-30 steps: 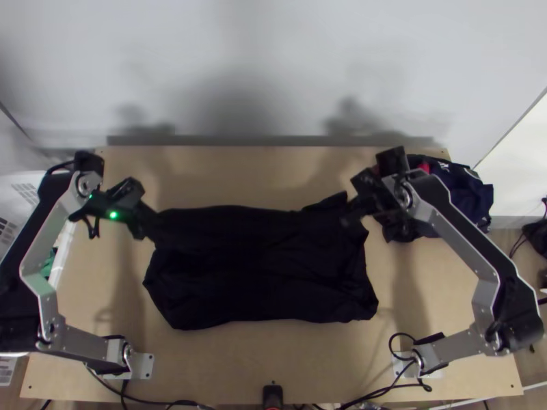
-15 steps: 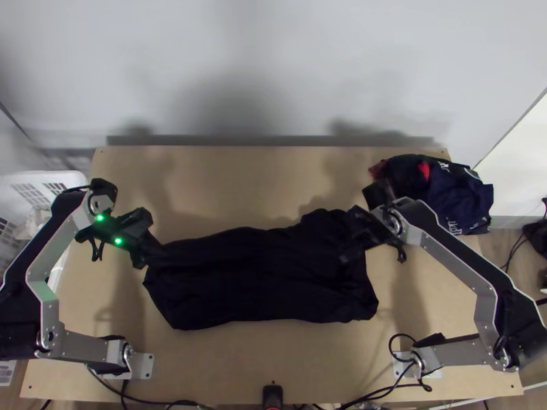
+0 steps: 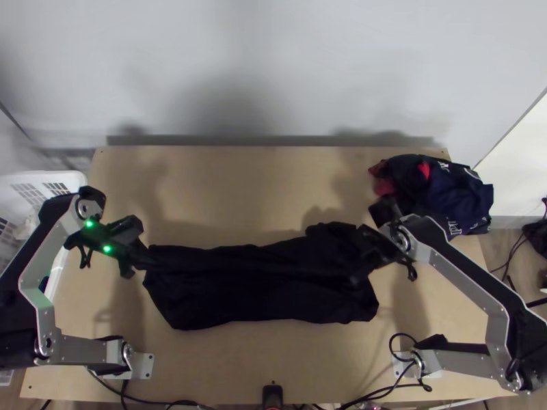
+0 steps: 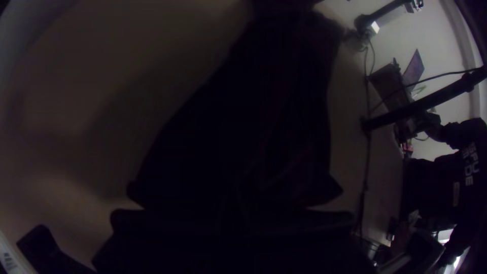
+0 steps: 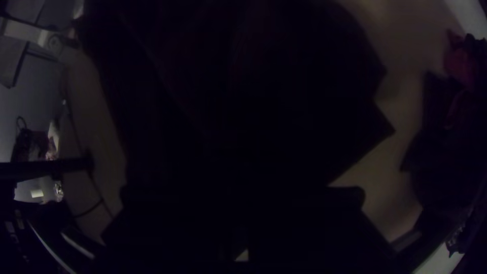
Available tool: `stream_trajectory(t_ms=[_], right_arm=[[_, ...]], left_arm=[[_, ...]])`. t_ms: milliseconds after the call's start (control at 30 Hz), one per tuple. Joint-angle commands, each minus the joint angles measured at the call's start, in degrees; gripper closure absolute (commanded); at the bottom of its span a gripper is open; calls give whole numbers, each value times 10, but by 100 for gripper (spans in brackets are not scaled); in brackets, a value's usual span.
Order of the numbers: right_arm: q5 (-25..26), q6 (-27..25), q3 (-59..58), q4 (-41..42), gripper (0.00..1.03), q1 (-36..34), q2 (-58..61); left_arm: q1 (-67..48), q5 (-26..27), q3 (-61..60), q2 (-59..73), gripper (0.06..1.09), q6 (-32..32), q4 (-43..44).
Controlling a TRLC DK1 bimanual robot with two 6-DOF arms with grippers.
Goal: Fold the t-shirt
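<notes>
T-shirt point(image 3: 263, 294): one, black, mid-worktop point(image 3: 239, 184), in a long folded strip; long axis runs left to right, across the line from near edge to far. Layers too dark to count.

Left pincer point(image 3: 146, 262): at the strip's left end, far corner; fingers pressed together on cloth. T-shirt lies to its right and nearward.

Right pincer point(image 3: 355, 277): at the right end, set a little inward, pinching the far part. T-shirt lies mostly to its left and nearward; of the two, this one is nearer the strip's middle.

Coming move, as judged: lay the held far edge down nearward, both sides level; a crooked fold is the risk.

Change: far edge and both pincers have come nearward; strip narrower, near edge unmoved.

Clothes pile point(image 3: 444, 195): far right corner, beyond the right pincer.
</notes>
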Motion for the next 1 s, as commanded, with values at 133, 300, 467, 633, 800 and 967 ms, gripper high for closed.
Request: stream_trajectory(t_ms=[133, 300, 467, 633, 800, 967], right_arm=[[4, 16, -45, 15, 100, 27, -4], [6, 18, -55, 18, 76, 47, 36], [25, 25, -46, 18, 44, 40, 39], [28, 22, -32, 4, 25, 18, 11], [32, 14, -5, -32, 10, -16, -40], [33, -10, 22, -81, 10, -66, -75]], left_arm=[[-53, -5, -60, -1, 105, -10, 17], [-85, -4, -75, 15, 105, -28, 39], [-82, -2, -67, 7, 7, -47, 62], [-57, -2, -47, -13, 10, -57, 61], [-1, -2, -6, -36, 10, -56, 40], [41, -3, 16, -51, 10, -48, 28]])
